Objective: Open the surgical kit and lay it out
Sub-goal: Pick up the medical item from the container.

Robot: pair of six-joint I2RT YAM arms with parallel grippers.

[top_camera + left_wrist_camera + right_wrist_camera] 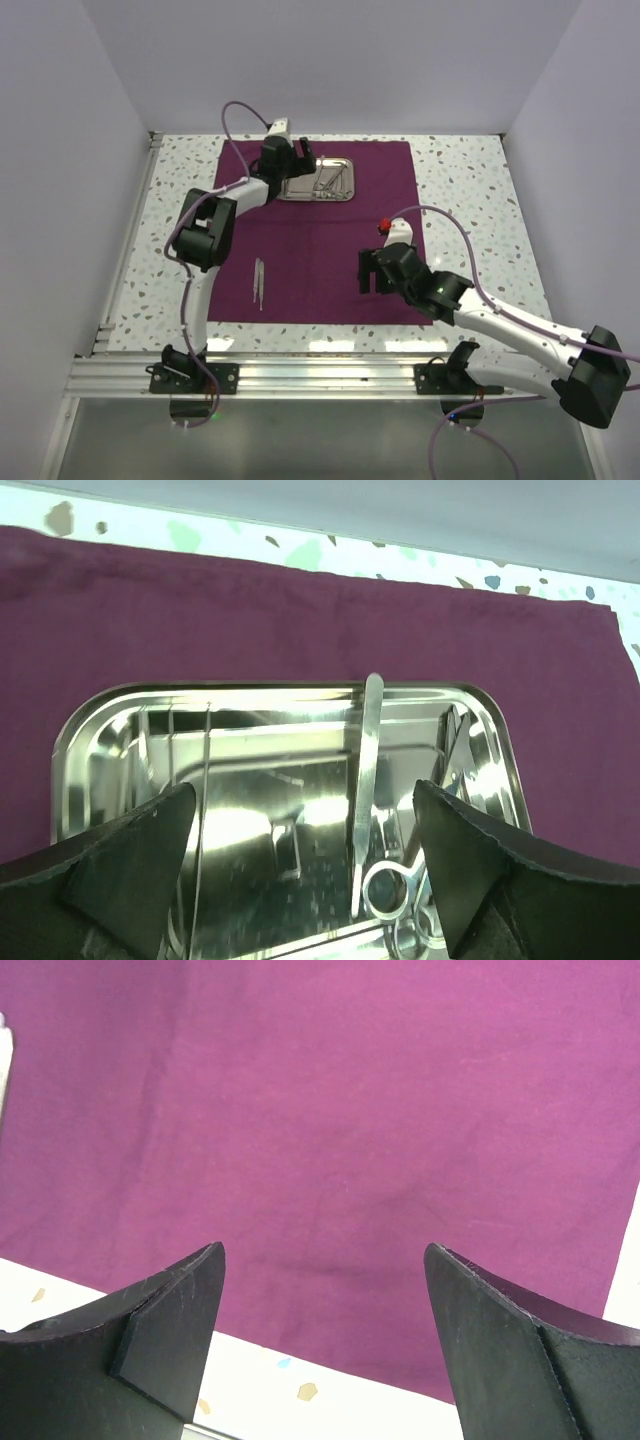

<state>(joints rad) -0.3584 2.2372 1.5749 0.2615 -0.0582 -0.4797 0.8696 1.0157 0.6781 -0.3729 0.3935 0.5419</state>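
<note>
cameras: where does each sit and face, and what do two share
Top external: above and behind the bases, looking down on the cloth, both arms whole.
Left wrist: over the steel tray, looking into it past the open left gripper.
Right wrist: low over bare cloth near its edge, open right gripper framing it.
Shared: top and left wrist both show the steel tray.

Robot lab test cell: bare white walls, speckled tabletop, aluminium rail at the near edge.
</note>
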